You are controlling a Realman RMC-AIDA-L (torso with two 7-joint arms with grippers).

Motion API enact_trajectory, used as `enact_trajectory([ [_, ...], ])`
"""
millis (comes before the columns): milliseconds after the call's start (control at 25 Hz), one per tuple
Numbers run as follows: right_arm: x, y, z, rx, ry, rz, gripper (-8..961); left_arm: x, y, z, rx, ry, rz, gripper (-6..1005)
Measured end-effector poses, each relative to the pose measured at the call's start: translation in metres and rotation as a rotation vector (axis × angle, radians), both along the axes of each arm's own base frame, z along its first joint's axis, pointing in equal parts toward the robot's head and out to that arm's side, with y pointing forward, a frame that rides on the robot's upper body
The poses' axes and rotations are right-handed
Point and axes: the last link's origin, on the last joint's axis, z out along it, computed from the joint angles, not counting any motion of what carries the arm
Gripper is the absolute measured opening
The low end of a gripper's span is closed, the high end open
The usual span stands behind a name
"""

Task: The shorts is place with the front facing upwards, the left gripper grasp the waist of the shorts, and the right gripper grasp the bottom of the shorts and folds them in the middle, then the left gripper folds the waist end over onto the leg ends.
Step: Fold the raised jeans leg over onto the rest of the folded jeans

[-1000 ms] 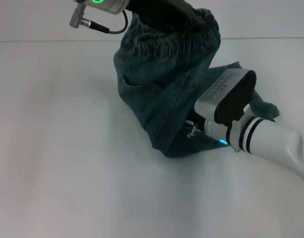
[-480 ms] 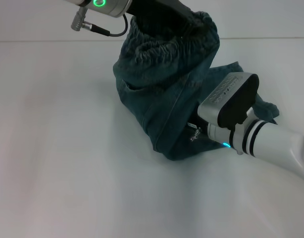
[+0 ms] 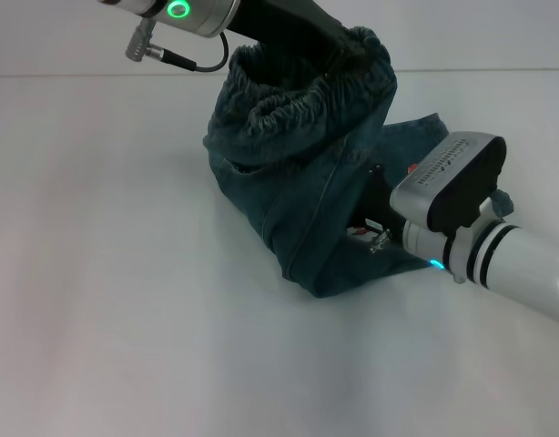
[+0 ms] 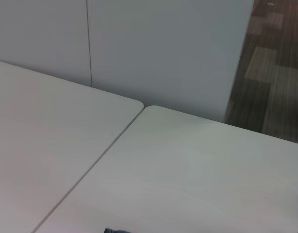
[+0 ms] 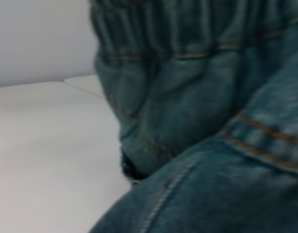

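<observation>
The blue-green denim shorts [image 3: 298, 182] hang bunched from their gathered waist [image 3: 302, 100], with the lower part lying folded on the white table [image 3: 125, 291]. My left gripper [image 3: 339, 45], on the green-lit wrist, is shut on the waist at the top, holding it above the table. My right gripper [image 3: 380, 187], on the blue-lit wrist, sits low at the right against the leg part. An orange badge [image 3: 411, 168] shows just beside it. The right wrist view is filled by the shorts [image 5: 197, 145], with a stitched hem [image 5: 265, 145] close in front.
The left wrist view shows two white tabletops meeting at a seam [image 4: 105, 150], a pale wall panel [image 4: 163, 48] behind them and carpet floor [image 4: 275, 63] past the far edge. Bare table lies left of and in front of the shorts.
My left gripper has kept the waist in much the same place. The right arm has drawn back to the right, away from the fold.
</observation>
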Motion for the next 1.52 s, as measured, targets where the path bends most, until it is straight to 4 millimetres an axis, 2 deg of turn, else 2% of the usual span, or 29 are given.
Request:
enact_trajectory([
  [320, 0.011, -0.001, 0.007, 0.029, 0.002, -0.016, 912, -0.001, 0.0, 0.0, 0.001, 0.002, -0.002, 44],
  [600, 0.022, -0.015, 0.023, 0.072, 0.097, 0.016, 911, -0.002, 0.001, -0.004, -0.006, 0.006, -0.001, 45],
  [880, 0.05, -0.027, 0.047, 0.146, 0.139, -0.02, 911, 0.005, -0.003, -0.017, -0.022, 0.036, -0.037, 46],
  [1080, 0.067, -0.035, 0.056, 0.181, 0.13, -0.049, 911, 0.009, -0.003, -0.027, -0.035, 0.041, -0.042, 46],
  [1360, 0.088, -0.056, 0.076, 0.221, 0.155, -0.05, 912, 0.015, -0.005, -0.051, -0.067, 0.041, -0.064, 47],
  [1520, 0.098, -0.07, 0.08, 0.227, 0.156, -0.062, 912, 0.022, -0.006, -0.066, -0.091, 0.054, -0.075, 47],
])
